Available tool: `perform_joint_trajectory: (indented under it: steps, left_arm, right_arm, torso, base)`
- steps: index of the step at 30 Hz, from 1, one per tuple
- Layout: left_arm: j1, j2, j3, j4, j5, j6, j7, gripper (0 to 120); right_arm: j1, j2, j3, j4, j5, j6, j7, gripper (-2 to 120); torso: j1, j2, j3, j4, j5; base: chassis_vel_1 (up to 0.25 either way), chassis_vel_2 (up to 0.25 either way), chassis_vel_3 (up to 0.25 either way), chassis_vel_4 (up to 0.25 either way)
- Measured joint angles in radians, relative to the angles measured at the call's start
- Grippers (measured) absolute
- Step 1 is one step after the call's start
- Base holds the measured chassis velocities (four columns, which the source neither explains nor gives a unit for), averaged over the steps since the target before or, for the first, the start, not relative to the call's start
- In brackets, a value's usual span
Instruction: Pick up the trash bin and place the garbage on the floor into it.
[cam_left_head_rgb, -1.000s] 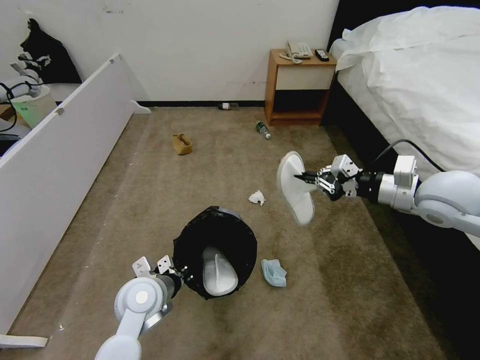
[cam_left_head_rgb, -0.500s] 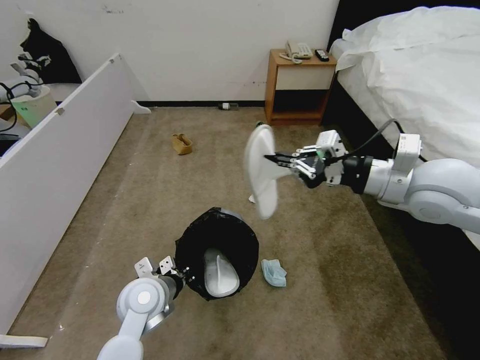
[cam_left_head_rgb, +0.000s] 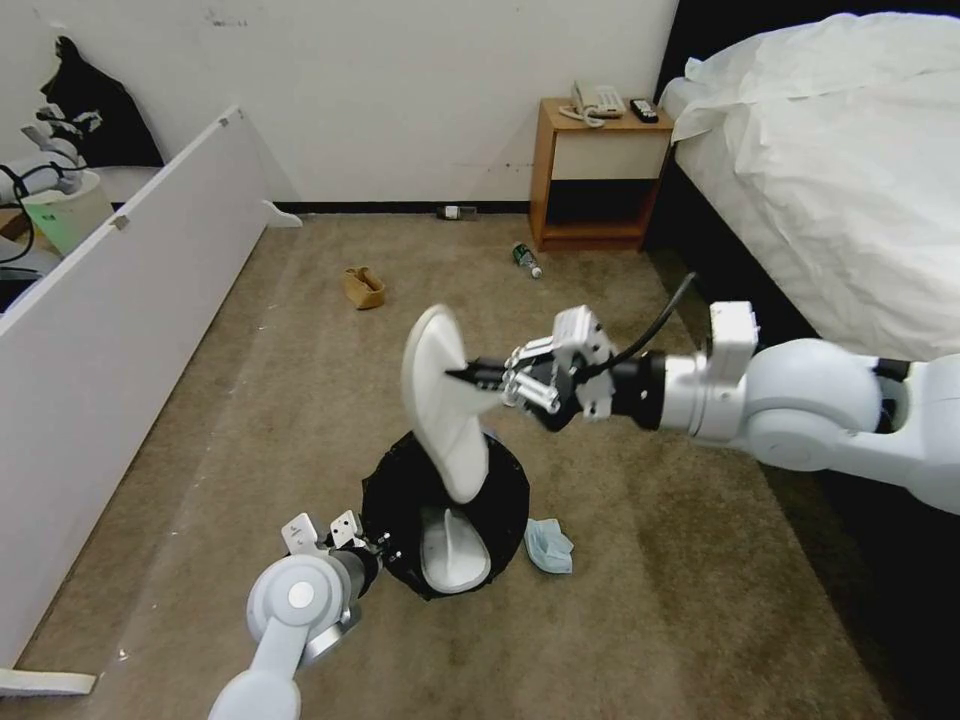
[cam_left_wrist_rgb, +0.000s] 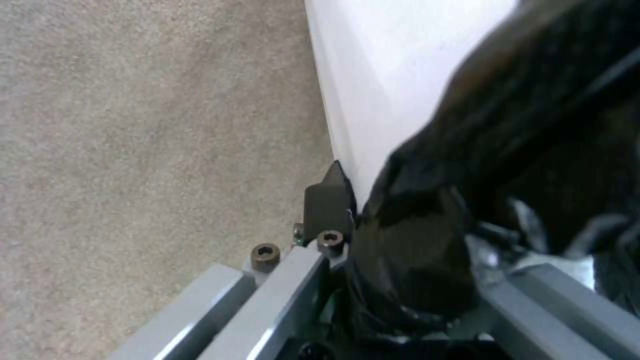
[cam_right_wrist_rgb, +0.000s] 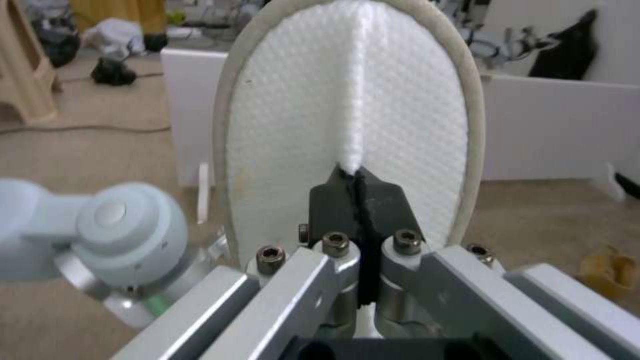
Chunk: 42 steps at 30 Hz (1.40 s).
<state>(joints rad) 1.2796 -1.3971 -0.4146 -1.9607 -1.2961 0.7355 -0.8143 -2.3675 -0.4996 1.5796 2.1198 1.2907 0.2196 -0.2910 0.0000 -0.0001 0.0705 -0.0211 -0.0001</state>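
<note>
The trash bin (cam_left_head_rgb: 400, 500), lined with a black bag, is tilted on the floor (cam_left_head_rgb: 650, 600), and one white slipper (cam_left_head_rgb: 455, 558) lies inside it. My left gripper (cam_left_head_rgb: 375, 548) is shut on the bin's rim; in the left wrist view the gripper (cam_left_wrist_rgb: 360, 200) pinches the black bag (cam_left_wrist_rgb: 533, 125) against the bin's white wall (cam_left_wrist_rgb: 380, 75). My right gripper (cam_left_head_rgb: 468, 377) is shut on a second white slipper (cam_left_head_rgb: 438, 400), which hangs upright just above the bin's mouth. In the right wrist view the gripper (cam_right_wrist_rgb: 360, 182) clamps that slipper (cam_right_wrist_rgb: 353, 110) at its middle fold.
A blue face mask (cam_left_head_rgb: 548, 545) lies right of the bin. A brown paper bag (cam_left_head_rgb: 364, 288) and two bottles (cam_left_head_rgb: 527, 258) (cam_left_head_rgb: 457, 212) lie farther back. A white board (cam_left_head_rgb: 120, 300) runs along the left. The nightstand (cam_left_head_rgb: 600, 170) and bed (cam_left_head_rgb: 830, 170) stand at the back right.
My right arm has swung left with the slipper, from over the open carpet to above the bin. The bin and my left gripper have shifted slightly right.
</note>
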Motion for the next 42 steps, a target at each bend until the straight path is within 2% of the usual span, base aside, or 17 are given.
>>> perform_joint_trajectory:
  steps: [26,42]
  left_arm:
    - [0.020,-0.006,-0.016,-0.055,-0.084,0.000,-0.045,0]
    - [0.030,0.001,-0.025,-0.059,-0.117,0.000,-0.054,0]
  right_arm:
    - [-0.226,-0.152,0.121,-0.170,-0.206,0.061,-0.086,0]
    - [-0.250,-0.175,0.159,-0.239,-0.282,0.090,-0.135,0]
  torso:
    - [0.000,0.000,0.000,0.0002,0.0000]
    - [0.000,0.000,0.000,0.0000,-0.0001]
  base:
    - [0.000,0.000,0.000,0.000]
    - [0.000,0.000,0.000,0.000]
